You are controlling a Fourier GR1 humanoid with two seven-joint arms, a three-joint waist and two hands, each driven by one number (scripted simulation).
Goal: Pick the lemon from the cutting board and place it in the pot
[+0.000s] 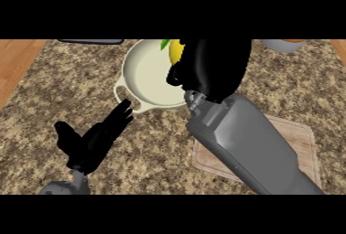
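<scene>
A cream pot (pixel 145 77) stands at the back of the speckled counter, with a loop handle at its lower left. My right hand (pixel 209 66) hangs over the pot's right side, fingers curled round the yellow lemon (pixel 175 50), of which only a strip and a green leaf show. The hand hides most of the lemon. The wooden cutting board (pixel 297 137) lies at the right, largely covered by my right forearm. My left hand (pixel 94 139) rests open at the lower left, its fingers pointing toward the pot's handle.
A dark object (pixel 91 41) lies at the back left edge, and a grey vessel (pixel 283 44) shows at the back right. Wooden strips (pixel 17 64) border the stone counter on the left and far right.
</scene>
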